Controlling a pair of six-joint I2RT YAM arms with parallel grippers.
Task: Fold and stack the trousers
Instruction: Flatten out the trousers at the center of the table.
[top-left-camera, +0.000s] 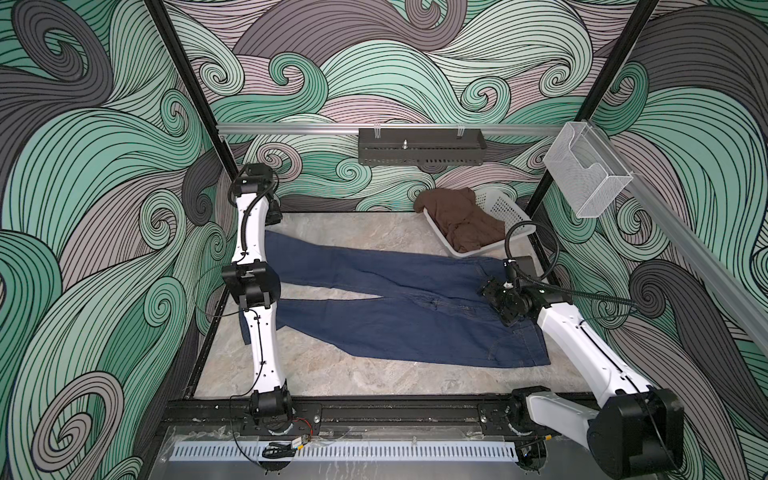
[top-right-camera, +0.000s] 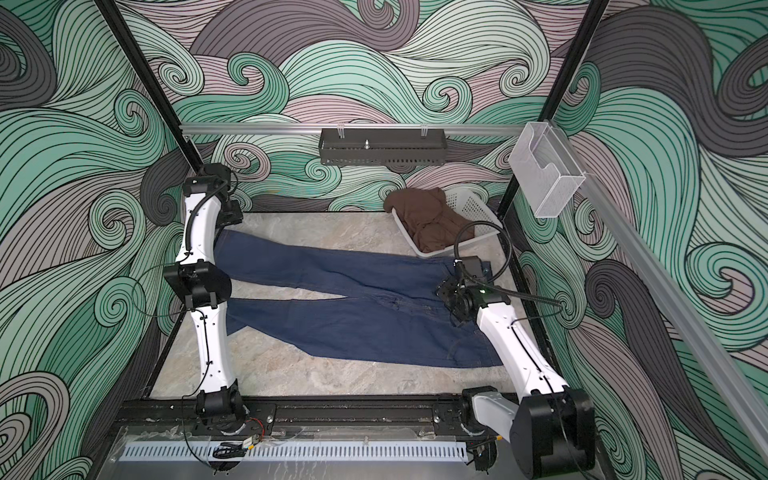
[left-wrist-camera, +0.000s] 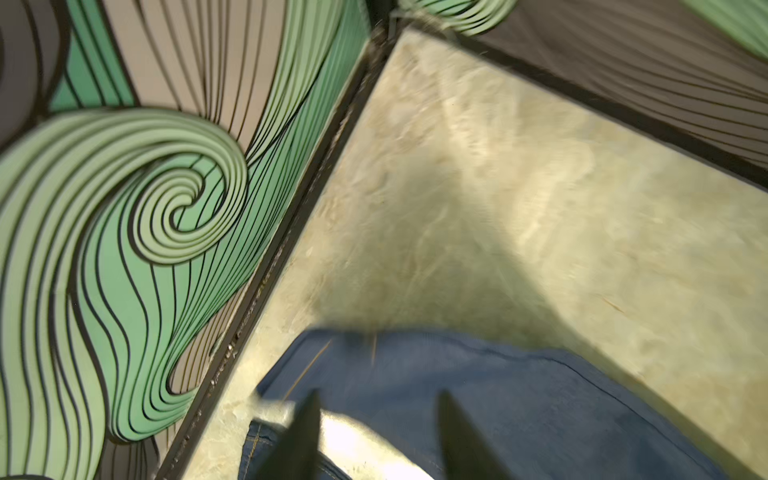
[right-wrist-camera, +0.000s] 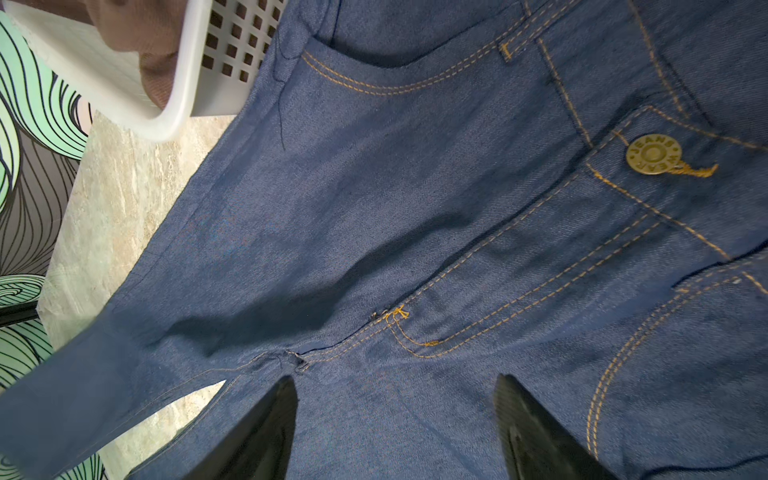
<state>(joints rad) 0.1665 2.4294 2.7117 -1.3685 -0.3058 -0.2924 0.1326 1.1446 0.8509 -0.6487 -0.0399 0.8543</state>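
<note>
The trousers (top-left-camera: 395, 320) (top-right-camera: 353, 324) are dark blue jeans spread flat on the table, legs pointing left and waist at the right. My left gripper (top-left-camera: 274, 216) hangs at the back left over the far leg's end. In the left wrist view it (left-wrist-camera: 378, 395) is open, with the blue cloth (left-wrist-camera: 498, 407) beneath and nothing between the fingers. My right gripper (top-left-camera: 490, 289) hovers over the waist end. In the right wrist view it (right-wrist-camera: 395, 379) is open just above the crotch seam (right-wrist-camera: 299, 361), near the brass button (right-wrist-camera: 652, 153). The left arm hides part of both leg ends.
A white basket (top-left-camera: 513, 216) (right-wrist-camera: 183, 83) holding a brown garment (top-left-camera: 457, 216) sits at the back right, beside the far hip. A black tray (top-left-camera: 419, 147) hangs on the back rail and a clear holder (top-left-camera: 586, 174) on the right rail. Bare table (top-left-camera: 332, 374) shows in front.
</note>
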